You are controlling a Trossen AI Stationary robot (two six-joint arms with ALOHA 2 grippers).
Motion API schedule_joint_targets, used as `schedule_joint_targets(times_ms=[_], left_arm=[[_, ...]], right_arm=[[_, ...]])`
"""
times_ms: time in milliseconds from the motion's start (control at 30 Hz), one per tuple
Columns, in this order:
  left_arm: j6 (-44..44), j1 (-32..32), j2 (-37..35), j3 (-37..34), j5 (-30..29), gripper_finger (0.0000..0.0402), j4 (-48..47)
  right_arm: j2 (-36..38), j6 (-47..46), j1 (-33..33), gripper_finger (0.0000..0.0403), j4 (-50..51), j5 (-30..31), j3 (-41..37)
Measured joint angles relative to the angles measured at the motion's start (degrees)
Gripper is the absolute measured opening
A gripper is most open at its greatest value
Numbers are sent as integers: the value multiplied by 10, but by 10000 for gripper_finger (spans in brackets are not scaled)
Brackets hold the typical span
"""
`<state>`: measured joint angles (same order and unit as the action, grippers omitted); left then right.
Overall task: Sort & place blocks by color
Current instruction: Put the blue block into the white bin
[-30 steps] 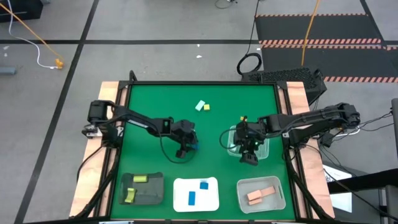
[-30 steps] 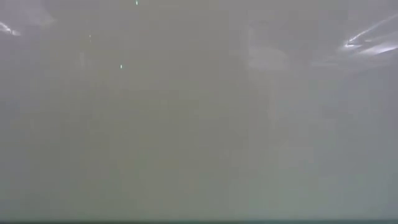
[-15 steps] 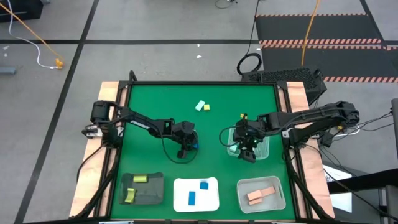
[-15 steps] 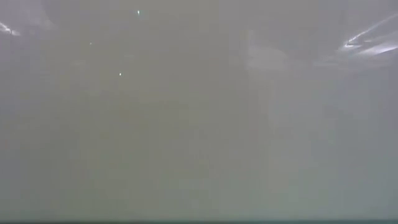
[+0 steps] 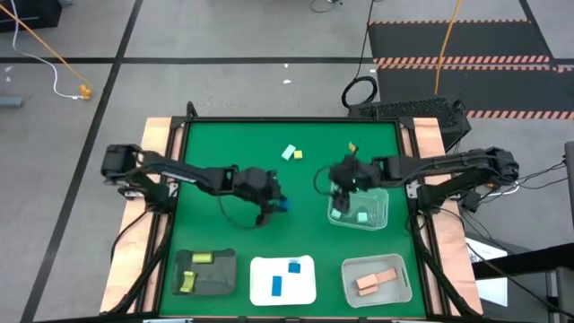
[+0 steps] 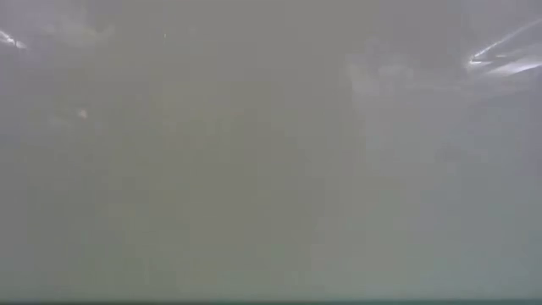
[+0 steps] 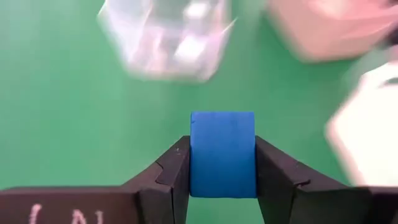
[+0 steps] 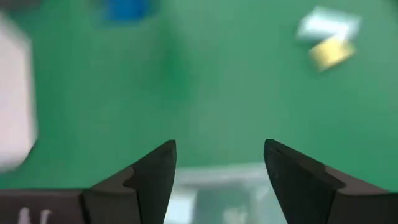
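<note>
My left gripper (image 5: 274, 209) is at the middle of the green table, shut on a blue block (image 5: 283, 205), which fills the gap between its fingers in the left wrist view (image 7: 222, 154). My right gripper (image 5: 342, 182) is open and hovers at the far left corner of a clear tray (image 5: 375, 215) that holds mint-teal blocks (image 5: 361, 215). Between the right gripper's fingers (image 8: 221, 155) only table, the tray's rim and pale blocks in the tray show. A mint-teal block (image 5: 289, 153) and a yellow one (image 5: 298, 154) lie together on the table farther back. The low view shows only grey haze. My left gripper pinches the blue block between its two fingers, one pad on each opposite side face (image 7: 193, 155). The fingers (image 7: 176, 167) come at it aslant, pointing more sideways than down. The block sits straight in the gap; whether its underside is off the table does not show.
Along the near edge stand a dark tray (image 5: 204, 280) with yellow-green blocks, a white tray (image 5: 305, 285) with blue blocks and a grey tray (image 5: 395, 289) with tan-pink blocks. Open green table lies between the grippers and these trays.
My right gripper has moved from over the near part of the clear tray toward the far edge and a little left, uncovering the mint-teal blocks in it. My left gripper has closed on the blue block and shifted slightly toward the far edge, while its arm has swung out leftward.
</note>
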<state>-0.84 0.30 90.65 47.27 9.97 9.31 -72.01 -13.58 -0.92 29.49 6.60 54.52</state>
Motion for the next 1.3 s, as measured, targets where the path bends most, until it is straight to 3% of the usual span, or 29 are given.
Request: schedule_joint_targets(times_ms=[133,300,533,967,1167,1300], left_arm=[[18,-59,-48,1,12,133,0],[66,-162,-61,25,15,133,-8],[164,-257,-31,77,-65,133,-65],[329,-312,53,111,-49,134,-84],[356,-313,54,111,-50,187,-85],[378,-307,54,111,-50,190,-77]], right_arm=[[-1,-7,-50,235,-88,25,0],[-7,-17,-101,235,-142,23,0],[-41,-18,-119,235,-149,22,0],[-96,-5,-118,235,-146,22,0],[-98,-3,-118,235,-149,22,0],[-98,-2,-118,235,-149,22,0]])
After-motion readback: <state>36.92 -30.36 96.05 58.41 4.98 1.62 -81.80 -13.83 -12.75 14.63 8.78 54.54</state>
